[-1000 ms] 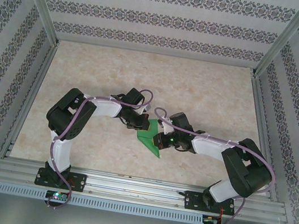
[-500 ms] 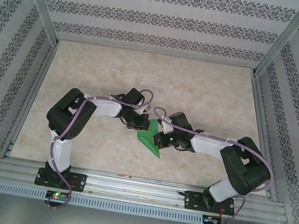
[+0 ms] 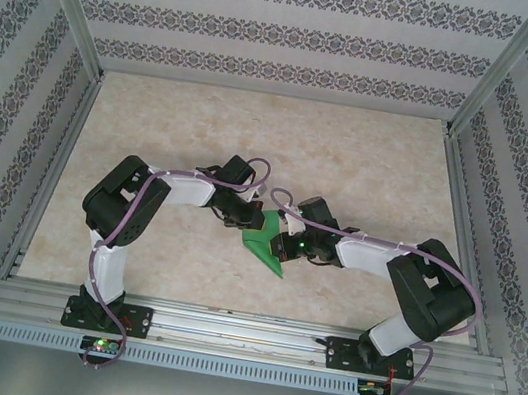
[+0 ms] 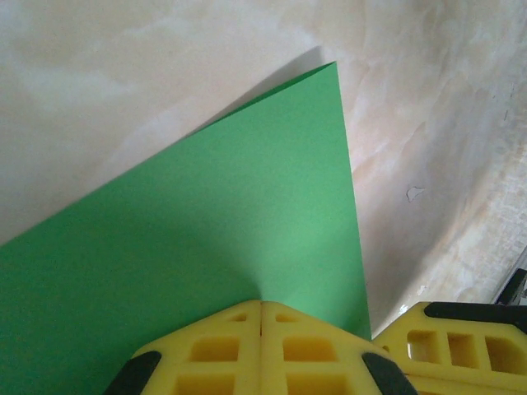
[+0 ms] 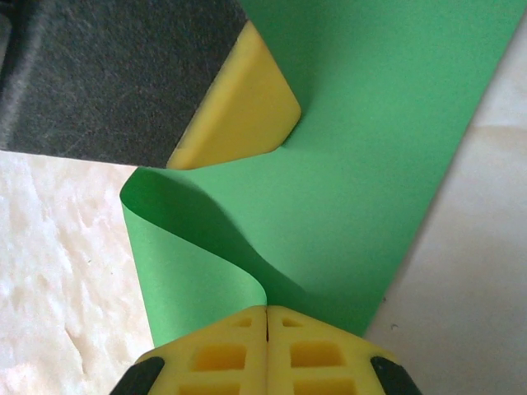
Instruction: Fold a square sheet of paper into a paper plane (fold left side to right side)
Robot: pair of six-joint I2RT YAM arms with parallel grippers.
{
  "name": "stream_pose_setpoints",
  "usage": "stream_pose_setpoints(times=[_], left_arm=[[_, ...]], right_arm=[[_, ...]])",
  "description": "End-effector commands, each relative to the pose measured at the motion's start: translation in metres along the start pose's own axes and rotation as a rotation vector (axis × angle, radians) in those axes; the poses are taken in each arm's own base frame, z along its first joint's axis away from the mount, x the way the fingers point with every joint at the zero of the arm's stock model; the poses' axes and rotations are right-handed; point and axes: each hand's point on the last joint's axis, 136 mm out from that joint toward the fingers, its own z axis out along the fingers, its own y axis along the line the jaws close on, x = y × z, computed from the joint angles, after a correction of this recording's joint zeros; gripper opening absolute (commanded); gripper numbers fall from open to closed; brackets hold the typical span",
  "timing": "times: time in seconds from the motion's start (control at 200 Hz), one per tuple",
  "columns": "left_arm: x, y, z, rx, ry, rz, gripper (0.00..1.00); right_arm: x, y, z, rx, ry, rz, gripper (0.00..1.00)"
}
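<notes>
The square sheet of paper (image 3: 260, 245) is bright green and lies near the table's middle, between the two arms. In the left wrist view the paper (image 4: 206, 230) lies flat with one corner pointing away. My left gripper (image 4: 262, 303) is shut, its yellow tips pressed down on the sheet. In the right wrist view one side of the paper (image 5: 370, 164) curls up off the table, and its edge runs into the seam of my shut right gripper (image 5: 266, 309). From above, the left gripper (image 3: 251, 224) and right gripper (image 3: 283, 248) nearly touch over the sheet.
The beige marbled tabletop (image 3: 252, 145) is boxed in by patterned walls and aluminium posts. A metal rail (image 3: 241, 336) runs along the near edge by the arm bases. Open tabletop lies behind and to both sides of the paper.
The right arm's elbow has edged slightly left. Paper and both grippers look the same as before.
</notes>
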Motion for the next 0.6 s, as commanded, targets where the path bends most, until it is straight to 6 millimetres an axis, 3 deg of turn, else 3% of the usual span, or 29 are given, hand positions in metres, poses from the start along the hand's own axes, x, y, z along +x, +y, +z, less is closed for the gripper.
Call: stream_pose_setpoints(times=[0.0, 0.48, 0.595], left_arm=[[0.022, 0.02, 0.014, -0.066, 0.074, -0.029, 0.0], [0.021, 0.02, 0.014, -0.066, 0.073, -0.029, 0.0], [0.019, 0.018, 0.012, -0.062, 0.063, -0.027, 0.05]], right_arm=[[-0.007, -0.005, 0.0, 0.02, -0.008, -0.017, 0.0], [0.002, -0.012, 0.005, 0.04, 0.023, -0.01, 0.0], [0.006, -0.014, 0.007, 0.042, 0.036, -0.008, 0.0]])
